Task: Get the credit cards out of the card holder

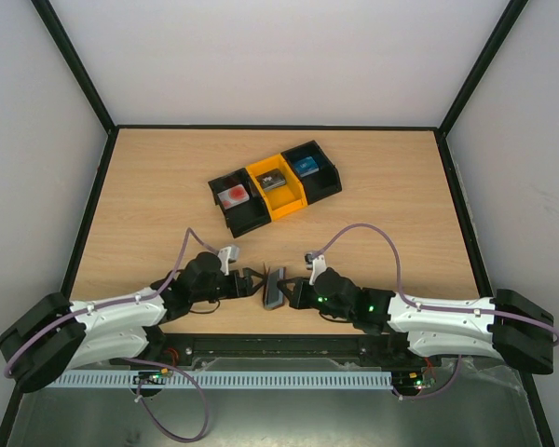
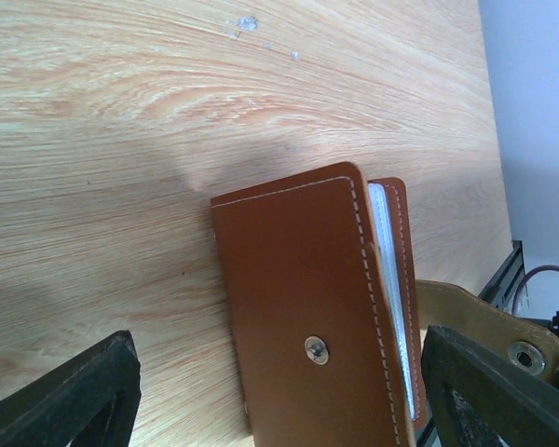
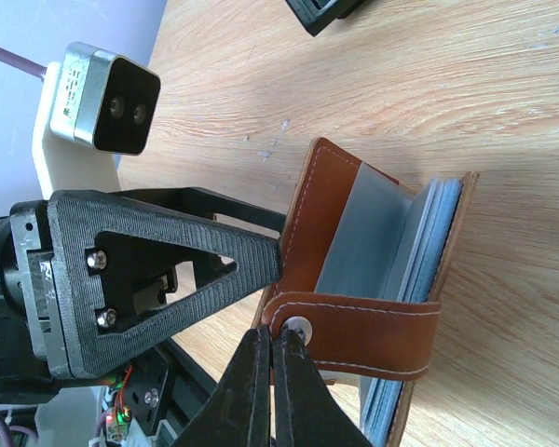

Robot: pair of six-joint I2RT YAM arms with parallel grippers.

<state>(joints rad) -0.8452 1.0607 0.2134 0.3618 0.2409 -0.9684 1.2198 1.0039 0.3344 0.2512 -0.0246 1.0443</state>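
Just one holder (image 1: 275, 287), part open and looking like it's up on edge, by the middle of the table's (image 1: 158, 186) near edge, right between my two claws. My left claw (image 2: 279, 372) is spread wide with the holder between its fingers. My right claw (image 3: 274, 337) is pressed together, pinching the strap (image 3: 354, 333) at its snap end. Both arms lie low along the near edge, pointing at each other. There are three bins (image 1: 275, 186) toward the far edge, two black and one orange.

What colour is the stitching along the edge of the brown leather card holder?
White, running along the brown leather card holder; it shows best in the left wrist view.
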